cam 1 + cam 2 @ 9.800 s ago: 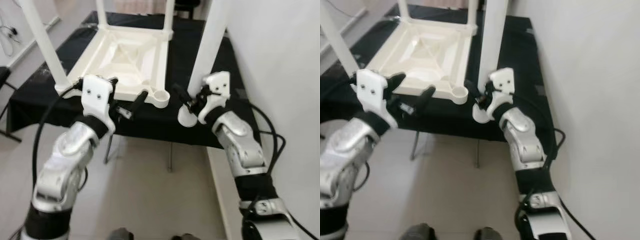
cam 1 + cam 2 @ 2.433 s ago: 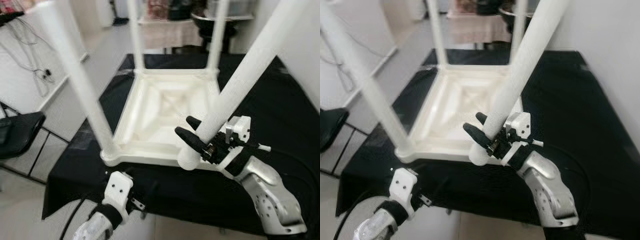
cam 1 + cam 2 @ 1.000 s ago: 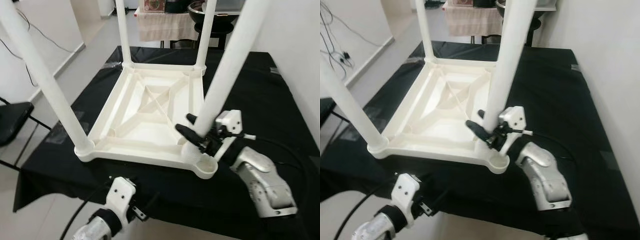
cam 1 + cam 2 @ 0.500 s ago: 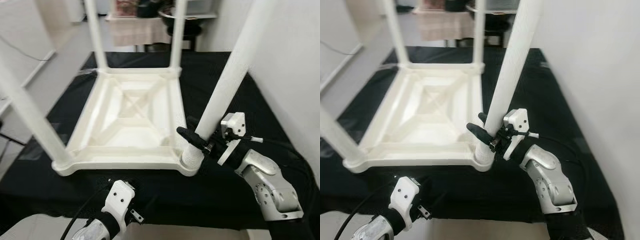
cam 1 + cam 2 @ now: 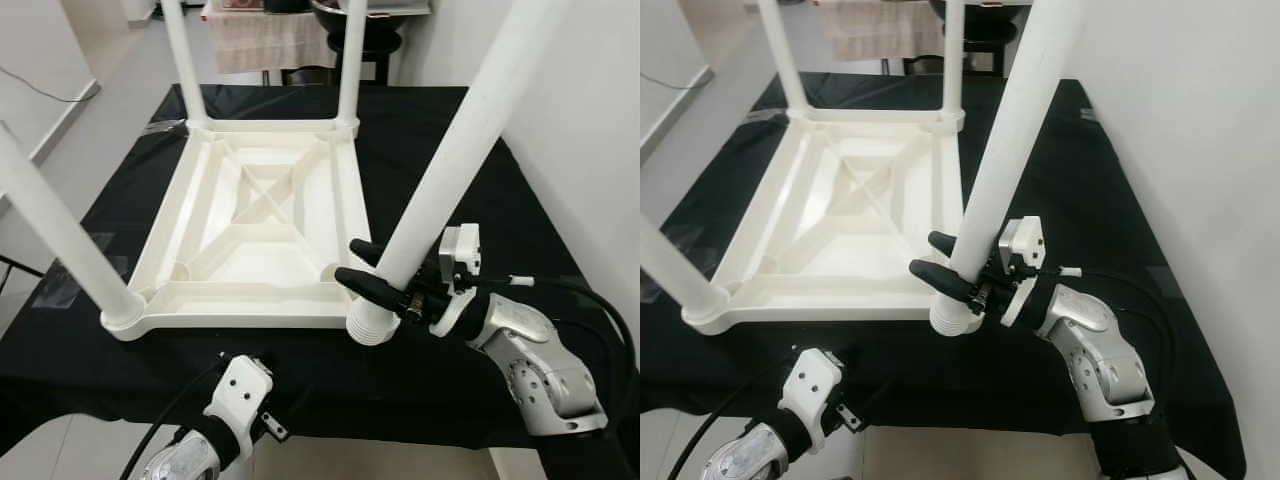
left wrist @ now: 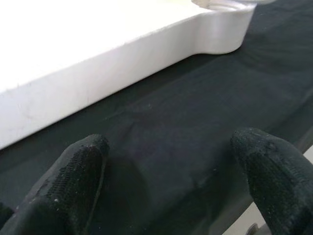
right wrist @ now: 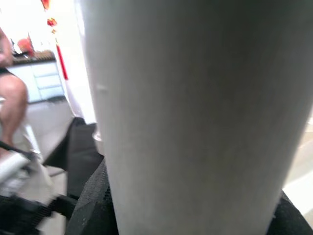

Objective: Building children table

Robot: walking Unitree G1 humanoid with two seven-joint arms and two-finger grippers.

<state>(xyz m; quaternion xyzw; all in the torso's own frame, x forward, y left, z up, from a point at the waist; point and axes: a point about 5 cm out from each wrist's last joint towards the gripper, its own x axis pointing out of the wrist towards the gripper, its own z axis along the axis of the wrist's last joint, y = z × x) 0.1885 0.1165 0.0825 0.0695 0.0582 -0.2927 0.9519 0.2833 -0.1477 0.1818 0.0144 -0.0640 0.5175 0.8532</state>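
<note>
A white table top (image 5: 262, 235) lies upside down on a black-covered table (image 5: 470, 190). Three white legs stand up from it: back left (image 5: 181, 60), back right (image 5: 351, 60) and front left (image 5: 55, 235). My right gripper (image 5: 350, 262) is shut on the fourth leg (image 5: 450, 160) just above its ribbed lower end (image 5: 367, 326). That end rests at the top's front right corner and the leg leans to the right. The corner's socket is hidden under it. My left gripper (image 6: 171, 166) is open, low at the table's front edge (image 5: 245, 395), with the cloth in front of it.
A white wall (image 5: 590, 120) runs close along the right side. Bare floor (image 5: 110, 60) lies to the left. A cloth-draped table (image 5: 250, 35) and a dark stool (image 5: 365, 30) stand behind. Part of a person (image 7: 11, 93) appears in the right wrist view.
The held leg's lower end has moved onto the front right corner, whose socket was uncovered a second ago. The head view has shifted. My left gripper stays low at the front edge.
</note>
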